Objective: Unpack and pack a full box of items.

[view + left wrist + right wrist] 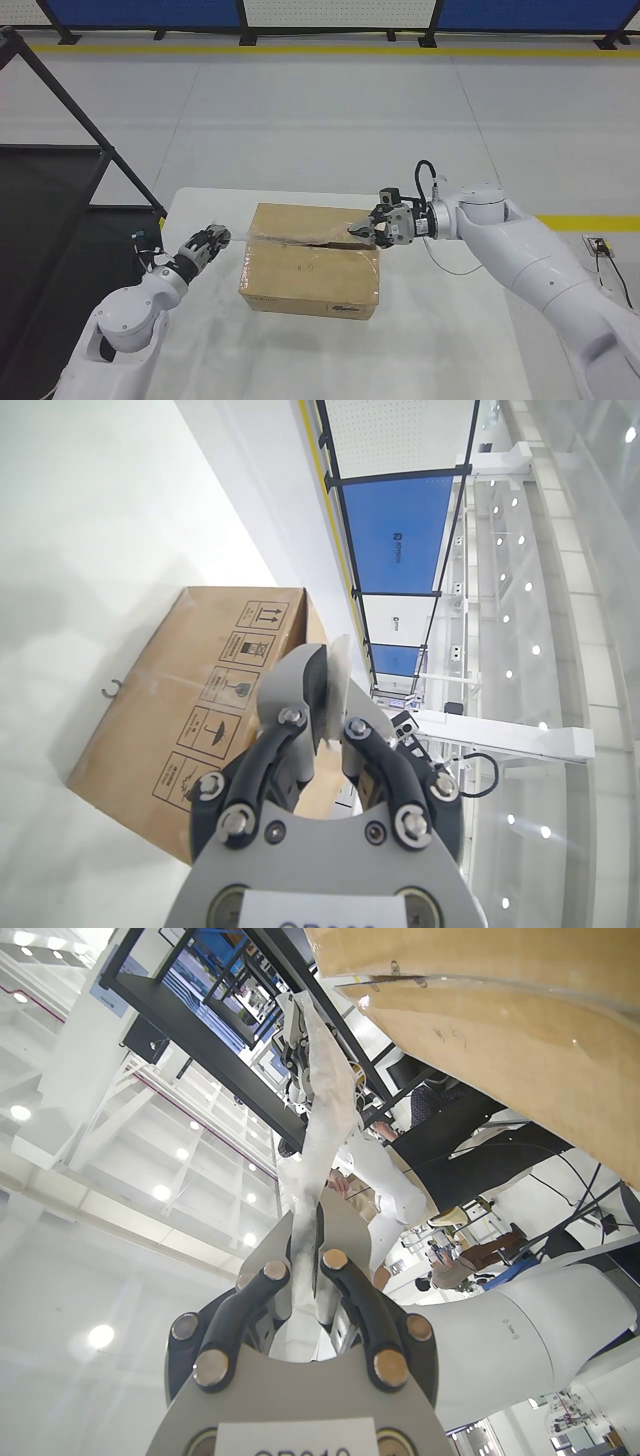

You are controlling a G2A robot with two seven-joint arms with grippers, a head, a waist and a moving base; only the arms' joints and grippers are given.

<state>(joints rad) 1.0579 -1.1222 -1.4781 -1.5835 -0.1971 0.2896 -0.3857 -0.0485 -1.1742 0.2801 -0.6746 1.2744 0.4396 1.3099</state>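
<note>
Tape strip [327, 1093] between right fingers [267, 1253]

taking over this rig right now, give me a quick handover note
Left gripper: shut on one end of the tape strip, just off the box's end.
Right gripper: shut on the other end, above the box top.
Box: on the table, flaps not opened.
Done: tape appears pulled up off the top seam, stretched between the grippers.
Left: discard tape, open flaps, unpack, repack.
</note>
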